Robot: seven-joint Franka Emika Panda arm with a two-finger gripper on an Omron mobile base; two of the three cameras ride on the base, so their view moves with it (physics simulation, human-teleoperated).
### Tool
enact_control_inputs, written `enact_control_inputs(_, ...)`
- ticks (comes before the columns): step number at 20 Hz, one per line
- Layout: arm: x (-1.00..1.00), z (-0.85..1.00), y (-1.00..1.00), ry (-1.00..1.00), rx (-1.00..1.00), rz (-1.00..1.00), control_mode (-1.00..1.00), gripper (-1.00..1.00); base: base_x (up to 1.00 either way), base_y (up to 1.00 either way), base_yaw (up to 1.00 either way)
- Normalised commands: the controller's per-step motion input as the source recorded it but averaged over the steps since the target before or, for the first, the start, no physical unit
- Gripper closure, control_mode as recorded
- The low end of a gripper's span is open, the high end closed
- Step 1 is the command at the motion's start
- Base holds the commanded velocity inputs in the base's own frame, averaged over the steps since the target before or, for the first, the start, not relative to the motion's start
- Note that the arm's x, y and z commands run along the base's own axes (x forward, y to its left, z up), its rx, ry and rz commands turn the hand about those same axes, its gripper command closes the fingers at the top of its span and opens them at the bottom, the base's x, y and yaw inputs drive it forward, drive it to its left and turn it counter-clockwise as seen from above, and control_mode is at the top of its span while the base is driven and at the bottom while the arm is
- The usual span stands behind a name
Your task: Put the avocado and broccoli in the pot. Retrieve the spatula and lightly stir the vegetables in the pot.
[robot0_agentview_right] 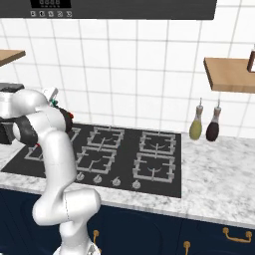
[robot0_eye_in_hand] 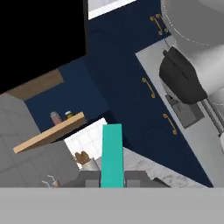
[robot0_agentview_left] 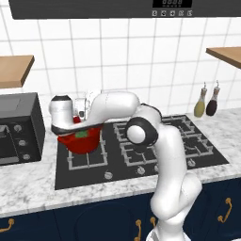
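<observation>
the red pot (robot0_agentview_left: 81, 141) sits on the rear left burner of the black stove (robot0_agentview_left: 155, 146), partly hidden behind the arm's forearm (robot0_agentview_left: 110, 106). one bright green lump (robot0_agentview_left: 83, 134) shows inside the pot near its rim; the second vegetable cannot be made out.

the arm rises from the lower right of the left base view, bends at the dark elbow joint (robot0_agentview_left: 140, 133) and reaches left over the pot. the hand end lies above the pot and just beside the microwave (robot0_agentview_left: 19, 127), which stands on the counter (robot0_agentview_left: 28, 186) left of the stove.

in the hand view the tool (robot0_eye_in_hand: 112, 178) is clamped on the teal handle of the spatula (robot0_eye_in_hand: 112, 153); the handle runs straight up from between the two dark fingertips (robot0_eye_in_hand: 89, 178). the yellow-orange head is not visible, so how the spatula lies against the pot cannot be told. this view is strongly rolled: navy cabinet fronts (robot0_eye_in_hand: 131, 96) with gold handles run diagonally, and a wooden shelf (robot0_eye_in_hand: 48, 133) lies tilted at lower left.

two bottles (robot0_agentview_right: 204, 127) stand against the tiled wall at the right end of the counter, touching or nearly so, well apart from the pot. a wooden shelf (robot0_agentview_right: 229, 74) hangs above them.
</observation>
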Motion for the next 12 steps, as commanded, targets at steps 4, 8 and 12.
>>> enact_control_inputs(4,0.73,0.17,0.03,0.43,-0.20,-0.02,-1.00,1.00,0.00,0.00,0.00)
enact_control_inputs(8,0.44,-0.19,0.21,0.48,-0.10,0.00,-1.00,1.00,0.00,0.00,0.00)
enact_control_inputs(12,0.25,0.00,0.53,0.43,-0.02,0.00,-1.00,1.00,0.00,0.00,0.00)
